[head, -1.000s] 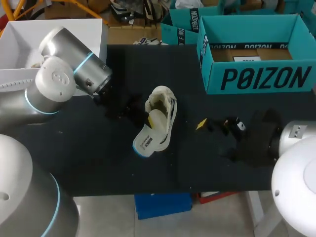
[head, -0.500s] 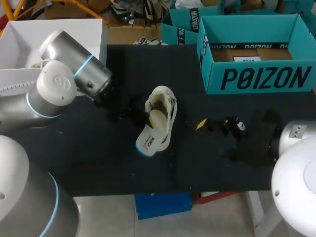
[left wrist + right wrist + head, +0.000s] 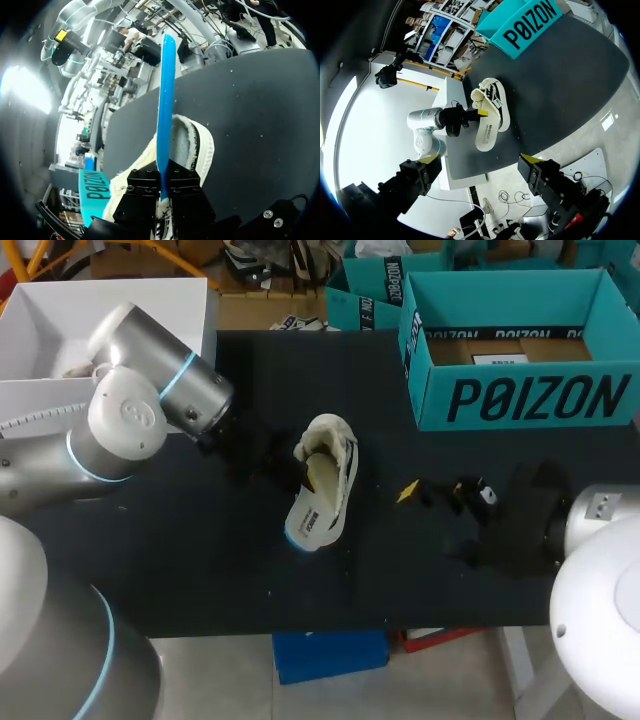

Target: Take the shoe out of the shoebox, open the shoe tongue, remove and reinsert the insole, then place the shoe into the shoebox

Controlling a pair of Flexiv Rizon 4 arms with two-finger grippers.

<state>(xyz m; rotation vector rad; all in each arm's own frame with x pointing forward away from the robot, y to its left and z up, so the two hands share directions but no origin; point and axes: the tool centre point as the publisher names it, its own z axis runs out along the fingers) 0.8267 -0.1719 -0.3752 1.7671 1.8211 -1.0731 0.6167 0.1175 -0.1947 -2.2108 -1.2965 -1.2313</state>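
Shoe [image 3: 338,455] and box are well apart: the shoe, white with black stripes, lies near the middle of the black table [image 3: 200,570].

Nearest the robot, on the right side, the right gripper [image 3: 438,490] is over the table to the right of the shoe and does not touch it. In its own wrist view its two yellow tips are spread wide with nothing between them.

A little further out, the insole [image 3: 312,520], pale with a blue edge, sticks out of the shoe toward the near edge of the table. The left gripper [image 3: 303,475] comes in from the left to the shoe's side and grasps the insole. In the left wrist view both black fingers [image 3: 145,185] press the thin blue edge from two sides. The insole stands on edge and runs straight ahead of the gripper, and the shoe's fleecy white opening is just beside it.

Farthest away, at the far right of the table, the teal shoebox [image 3: 530,395] stands open-topped, with brown cardboard showing inside.
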